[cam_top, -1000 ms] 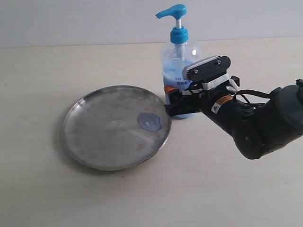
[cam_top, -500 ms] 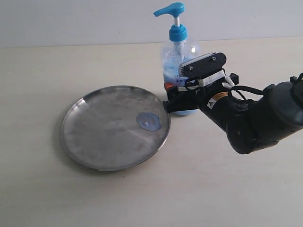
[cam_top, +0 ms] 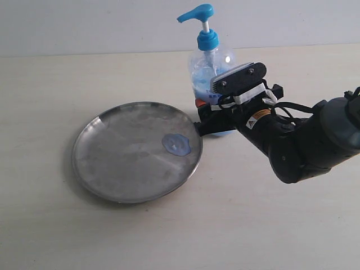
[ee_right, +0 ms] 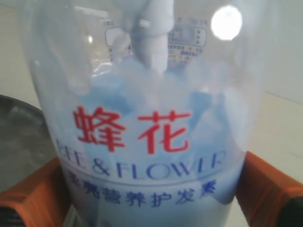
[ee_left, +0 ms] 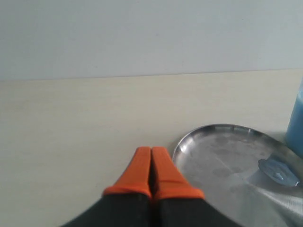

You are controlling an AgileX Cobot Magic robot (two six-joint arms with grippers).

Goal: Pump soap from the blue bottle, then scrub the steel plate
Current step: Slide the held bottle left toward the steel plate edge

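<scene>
Soap (cam_top: 177,144) is pooled on the steel plate (cam_top: 112,152), just beside the right tool (cam_top: 205,116), which is clamped on the blue bottle (cam_top: 207,63). The left tool (ee_left: 151,151) is pressed together near the plate's rim.

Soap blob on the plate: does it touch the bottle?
Apart. The exterior view shows bare plate and its rim between the soap and the bottle.

You are working in bright, soft, even light in all three views. In the exterior view the steel plate (cam_top: 124,152) casts only a thin, faint shadow along its near rim, and its surface reflects dully and cloudily. In the right wrist view the blue bottle (ee_right: 147,142) fills the frame, slightly soft, with one round white highlight. The left wrist view looks mildly hazy.
</scene>
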